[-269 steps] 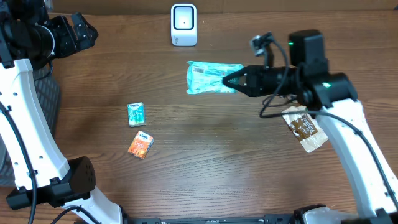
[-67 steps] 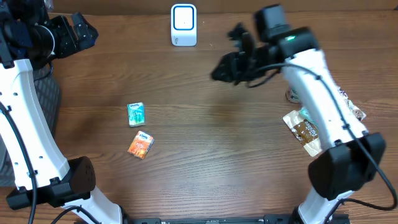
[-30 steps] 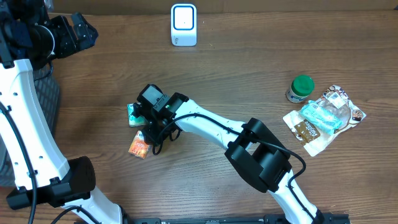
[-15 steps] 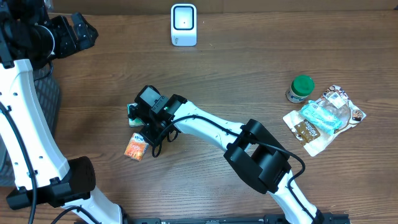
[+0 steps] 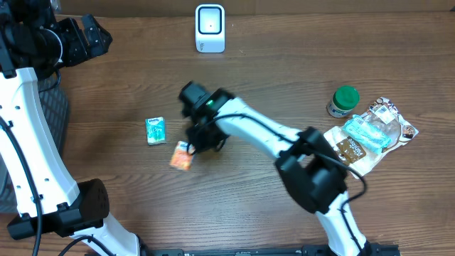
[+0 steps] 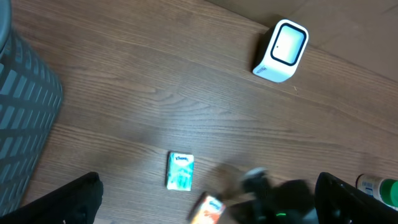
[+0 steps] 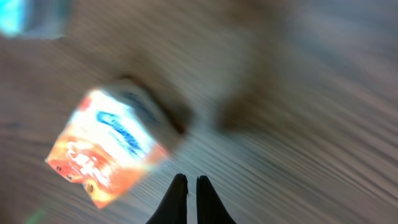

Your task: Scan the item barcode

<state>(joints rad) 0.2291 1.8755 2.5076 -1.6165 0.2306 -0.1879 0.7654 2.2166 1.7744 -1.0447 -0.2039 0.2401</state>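
Wooden table (image 5: pixel 234 206) held the orange packet (image 7: pixel 109 149) just beside the right gripper (image 7: pixel 187 180), clenched on nothing; left gripper (image 6: pixel 206 180) spread wide

Print on orange packet (image 7: pixel 109 149) unreadable

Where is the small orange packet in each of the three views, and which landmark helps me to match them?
Overhead: the orange packet lies left of centre.
Left wrist: it is at the bottom edge, near the middle.
Right wrist: it is left of centre, large and blurred.
Shared landmark: the teal packet sits up and to the left of it in every view.
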